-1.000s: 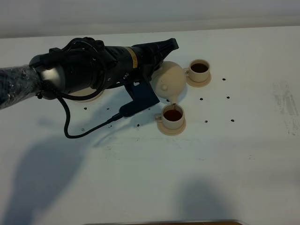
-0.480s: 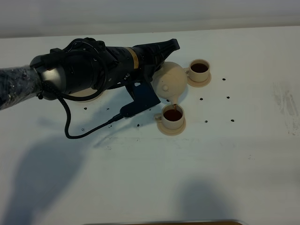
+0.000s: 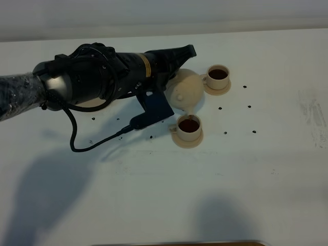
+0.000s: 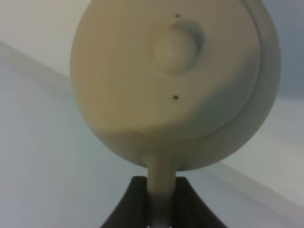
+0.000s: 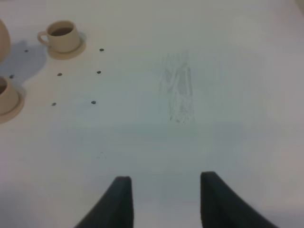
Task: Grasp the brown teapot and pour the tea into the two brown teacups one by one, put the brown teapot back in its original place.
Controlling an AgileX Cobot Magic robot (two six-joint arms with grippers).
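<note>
We reach our left arm across the table (image 3: pixel 256 169) from the left, lying low and nearly level, its hand (image 4: pixel 159 202) clamped on the teapot's (image 3: pixel 185 91) handle. The teapot hangs tilted, spout down over the near cup (image 3: pixel 189 126), which holds dark tea; the far cup (image 3: pixel 218 75) is full too. Since a second ago the teapot has stayed in place. Our right hand (image 5: pixel 164 199) hovers apart and empty, well to the right.
</note>
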